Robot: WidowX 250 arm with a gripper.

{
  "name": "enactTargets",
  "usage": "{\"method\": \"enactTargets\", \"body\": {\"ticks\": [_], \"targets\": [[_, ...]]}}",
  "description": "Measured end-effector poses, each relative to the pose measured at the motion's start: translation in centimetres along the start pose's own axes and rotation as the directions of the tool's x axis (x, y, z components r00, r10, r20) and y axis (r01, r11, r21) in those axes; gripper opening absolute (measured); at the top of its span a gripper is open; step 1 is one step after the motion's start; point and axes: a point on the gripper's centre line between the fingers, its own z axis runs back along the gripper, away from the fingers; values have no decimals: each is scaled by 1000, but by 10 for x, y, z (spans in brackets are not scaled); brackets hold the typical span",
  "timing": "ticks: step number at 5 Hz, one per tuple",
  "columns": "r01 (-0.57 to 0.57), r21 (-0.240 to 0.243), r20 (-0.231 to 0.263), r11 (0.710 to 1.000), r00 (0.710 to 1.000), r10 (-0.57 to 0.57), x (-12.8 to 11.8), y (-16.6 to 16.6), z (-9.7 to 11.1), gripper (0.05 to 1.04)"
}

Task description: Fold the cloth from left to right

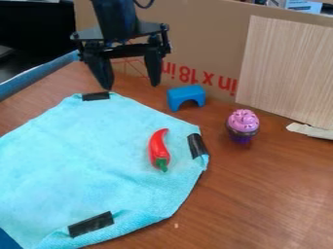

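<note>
The soft, nubbly turquoise cloth [91,151] lies spread on the wood-grained table [260,194], strips of black tape at its edges and a smooth, curved red pepper [158,150] on top. Beyond its far edge hangs the angular black gripper [133,86], fingers parted, near an arched blue block [186,95].

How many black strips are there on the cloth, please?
3. One strip is at the far corner of the cloth, one at the right corner beside the pepper, one by the near edge. The cloth passes the picture's left side, so some may be hidden.
</note>
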Motion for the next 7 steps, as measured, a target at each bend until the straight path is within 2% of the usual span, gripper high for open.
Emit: {"method": "enactTargets", "body": {"ticks": [1, 3, 4, 5, 6, 7], "targets": [[-2, 4, -23, 1000, 1000, 2, -2, 0, -7, 1000], [-77, -42, -26, 996, 997, 76, 14, 37, -9, 1000], [-86, -60, -11, 994, 996, 85, 19, 60, -10, 1000], [-106, -79, -32, 991, 994, 103, 18, 88, -18, 1000], [-102, -70, -34, 992, 994, 100, 11, 109, -24, 1000], [-136, -64, -28, 989, 990, 135, 10, 145, -25, 1000]]}}
